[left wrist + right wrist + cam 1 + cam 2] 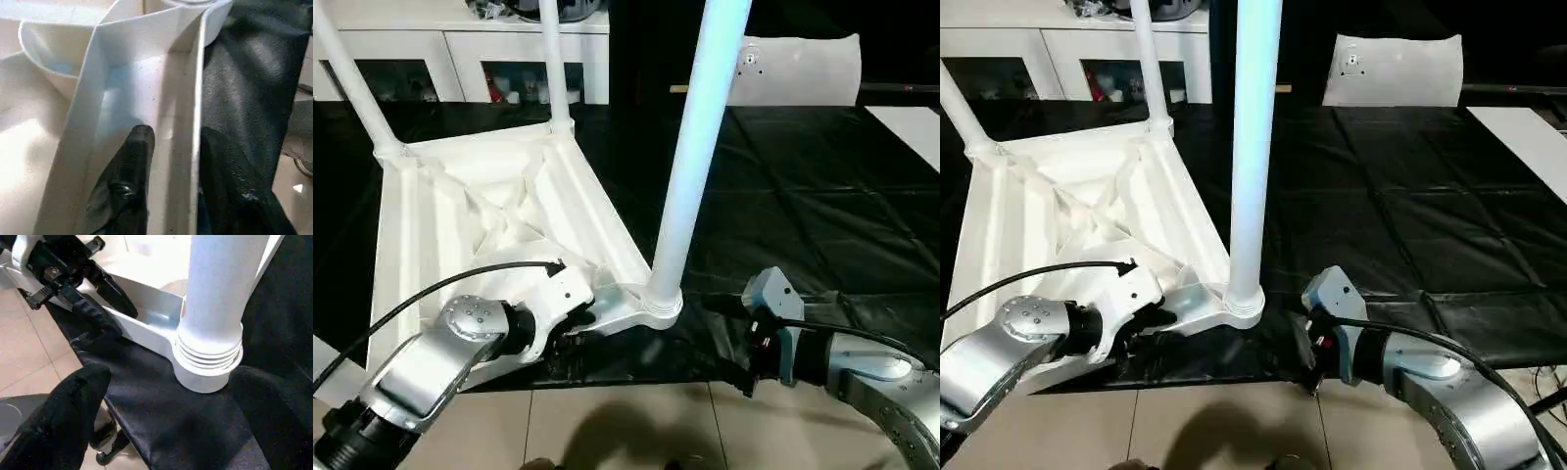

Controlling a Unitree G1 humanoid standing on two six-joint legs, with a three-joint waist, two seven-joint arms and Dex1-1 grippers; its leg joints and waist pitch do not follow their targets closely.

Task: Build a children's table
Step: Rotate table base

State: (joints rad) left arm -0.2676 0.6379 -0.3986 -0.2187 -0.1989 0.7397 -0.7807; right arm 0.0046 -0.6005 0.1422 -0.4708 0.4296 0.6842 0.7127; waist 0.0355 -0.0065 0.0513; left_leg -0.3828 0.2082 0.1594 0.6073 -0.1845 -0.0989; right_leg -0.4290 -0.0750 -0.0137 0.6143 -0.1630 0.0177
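Black cloth (803,196) over table, tabletop (440,225) upside down on it, 3 legs standing in sockets. Left gripper (171,161) clamped on near rim. Right gripper (73,401) beside near leg (690,166), fingers open. Judgement: near leg not in hand; threads showing in right wrist view, so next seat fully.

Tabletop (489,211) all white, ribbed underside. Legs (690,157) white; the near one has a faint blue cast. Cloth (803,186) under it black and creased. Floor tiles (636,426) beige with thin grey grout lines. My forearms (421,372) silver, my fingers (127,181) black. Cabinet (460,49) white.
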